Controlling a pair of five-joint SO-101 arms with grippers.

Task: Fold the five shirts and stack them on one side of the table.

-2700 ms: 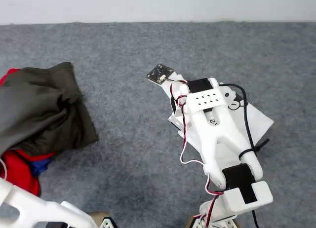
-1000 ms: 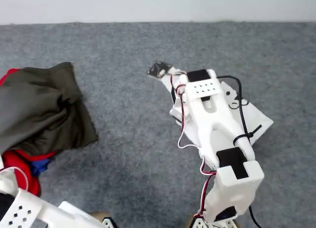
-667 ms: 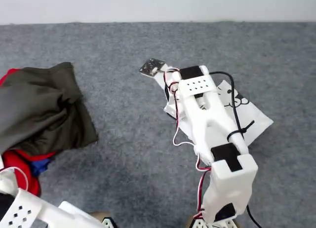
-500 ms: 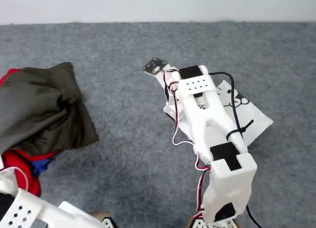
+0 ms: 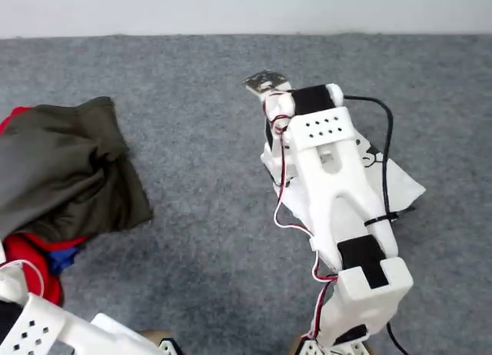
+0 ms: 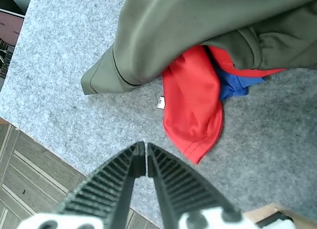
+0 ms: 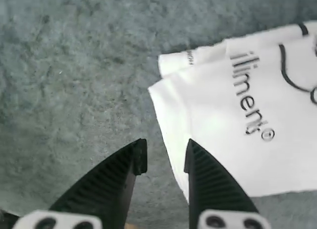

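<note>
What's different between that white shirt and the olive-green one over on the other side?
The white shirt lies flat with straight edges, seemingly folded; the olive-green shirt is a rumpled heap. The white shirt lies alone, while the olive-green shirt drapes over a red garment and a blue garment. The white shirt bears dark print; the olive-green shirt looks plain. Both rest on the grey table covering.
</note>
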